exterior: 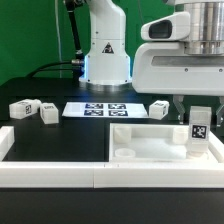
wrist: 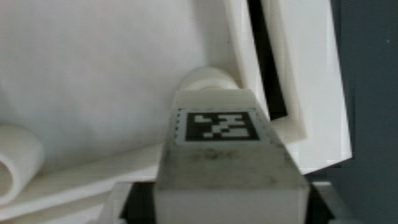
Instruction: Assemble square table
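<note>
Since a leg has to stand upright at a corner of the top, the end effector (exterior: pixel 199 111) at the right of the exterior view is pinching a small white tagged block leg (exterior: pixel 199 129) vertically, tag outward. It holds the leg at the right-hand corner of the white plastic square tray-like table top (exterior: pixel 140 141), which lies lower right on the black surface (exterior: pixel 60 140). The wrist view puts the leg just inside the raised rim (wrist: pixel 231 45); whether it is seated I cannot tell. A second leg (exterior: pixel 159 108), a third leg (exterior: pixel 47 114) and a fourth leg (exterior: pixel 22 107) lie apart across mid-frame, probably staged within reach.
</note>
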